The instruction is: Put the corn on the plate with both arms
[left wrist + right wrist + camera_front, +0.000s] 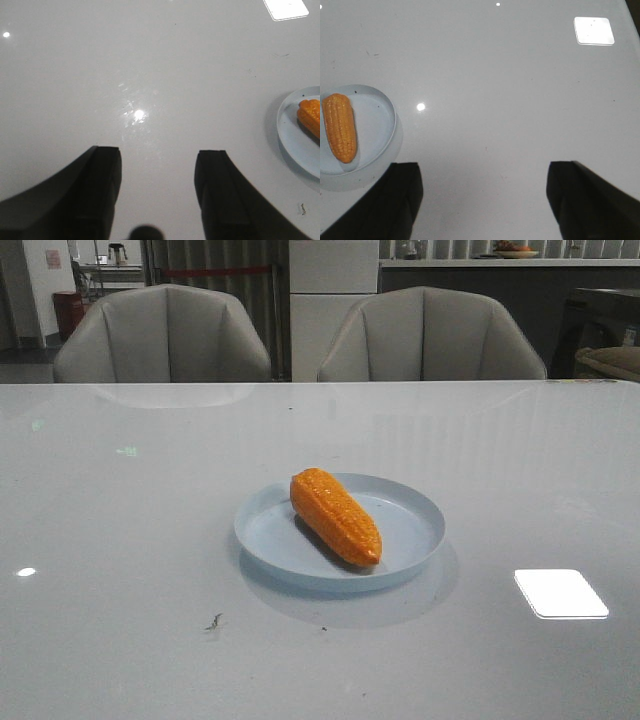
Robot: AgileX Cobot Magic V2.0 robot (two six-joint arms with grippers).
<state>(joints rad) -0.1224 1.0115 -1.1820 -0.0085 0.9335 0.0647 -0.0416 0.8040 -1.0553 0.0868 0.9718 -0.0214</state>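
Observation:
The orange corn (335, 516) lies flat inside the pale-blue plate (415, 520) near the middle of the grey table, its tip pointing toward the front right. Neither arm shows in the front view. My left gripper (159, 152) is open and empty over bare table; the plate (295, 142) with the corn (310, 116) is off to one side of it. My right gripper (485, 167) is open wide and empty; the plate (377, 127) and corn (340, 127) lie beside one finger, apart from it.
The glossy grey table (120, 540) carries a bright rectangular light reflection (560, 593) at the front right and small dark specks (214, 622) at the front. Two beige chairs (165, 335) stand behind the table's far edge.

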